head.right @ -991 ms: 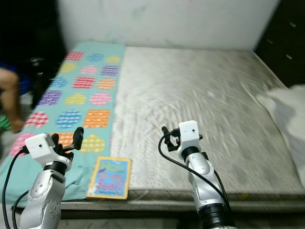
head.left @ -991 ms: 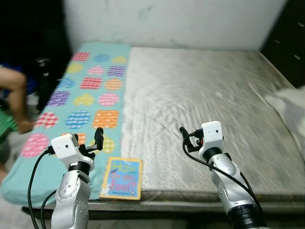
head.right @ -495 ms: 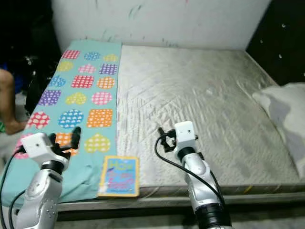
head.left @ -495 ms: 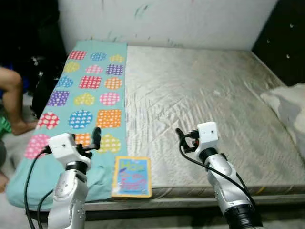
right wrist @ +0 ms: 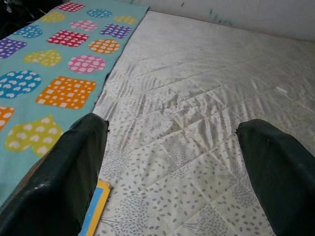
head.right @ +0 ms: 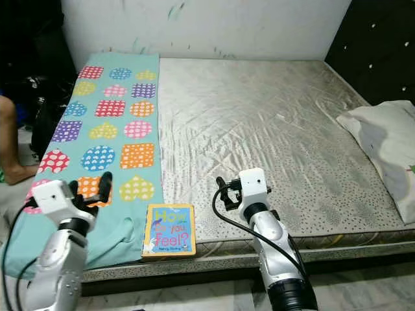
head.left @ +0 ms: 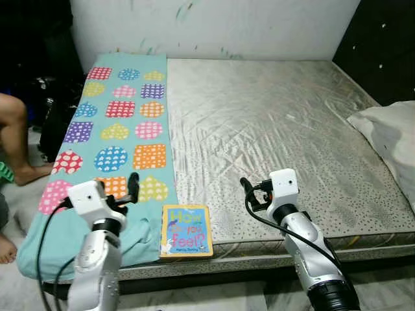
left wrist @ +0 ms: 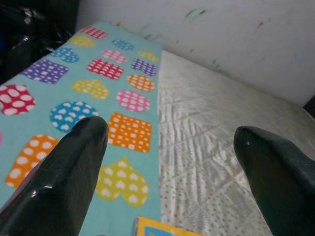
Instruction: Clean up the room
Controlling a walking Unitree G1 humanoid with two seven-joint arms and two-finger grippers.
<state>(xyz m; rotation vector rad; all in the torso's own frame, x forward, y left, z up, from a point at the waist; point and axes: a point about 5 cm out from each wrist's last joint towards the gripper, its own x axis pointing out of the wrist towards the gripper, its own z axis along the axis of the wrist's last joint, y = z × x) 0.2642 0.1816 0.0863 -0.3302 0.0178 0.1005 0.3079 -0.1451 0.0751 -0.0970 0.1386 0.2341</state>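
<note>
A children's book point(head.left: 187, 230) with a blue and yellow cover lies flat at the mattress's front edge, beside a teal blanket point(head.left: 120, 123) patterned with coloured hearts and squares. My left gripper point(head.left: 133, 186) hovers open over the blanket's near end, just left of the book. My right gripper point(head.left: 247, 192) is open above the bare mattress point(head.left: 272, 123), to the right of the book. Nothing is between either pair of fingers. In the left wrist view the book's corner point(left wrist: 162, 230) peeks in between the spread fingers. A corner of the book point(right wrist: 96, 209) also shows in the right wrist view.
A white pillow point(head.left: 389, 133) lies at the bed's right edge. A person's bare leg and foot point(head.left: 16, 139) are on the floor left of the bed, with dark bags point(head.left: 48, 97) behind. A white wall point(head.left: 207, 26) runs behind the bed and a dark headboard point(head.left: 382, 45) on the right.
The camera has swung right and steadied: more of the pillow has come into view and the picture is sharper. Both arms have shifted a little, and the book lies where it was on the bed.
</note>
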